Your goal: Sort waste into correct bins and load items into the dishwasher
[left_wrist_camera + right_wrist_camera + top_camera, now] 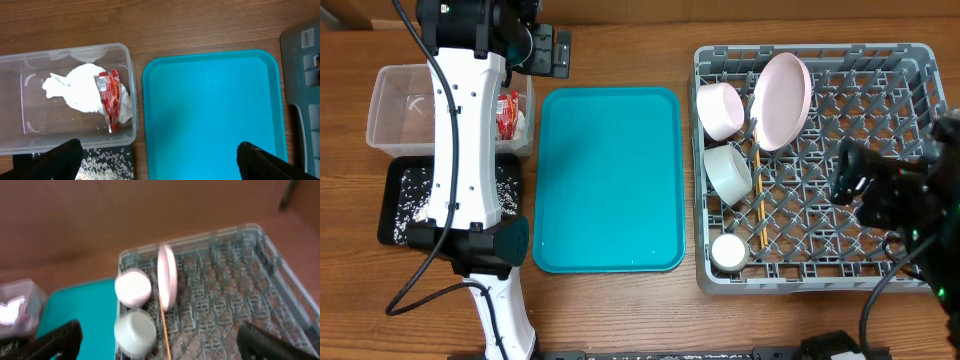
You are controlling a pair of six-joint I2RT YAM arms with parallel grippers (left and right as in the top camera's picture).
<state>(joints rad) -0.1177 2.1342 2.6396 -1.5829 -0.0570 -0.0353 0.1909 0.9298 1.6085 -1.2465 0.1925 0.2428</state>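
Wooden worktop [620, 310], teal tray [610, 180] central, clear tub [390, 110] and black tray [392, 180] to its left, partly hidden by left arm [470, 120], grey rack [840, 60] to its right, left hand [160, 162] and right hand [160, 342] both spread apart.

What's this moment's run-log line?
napkin, wrapper: clear tub; rice: black tray; plate, bowls, cup, chopsticks: rack; left end effector, right end effector: open

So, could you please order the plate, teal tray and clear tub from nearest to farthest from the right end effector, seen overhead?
1. Plate, in the rack by the right end effector.
2. Teal tray, mid-table.
3. Clear tub, far left.
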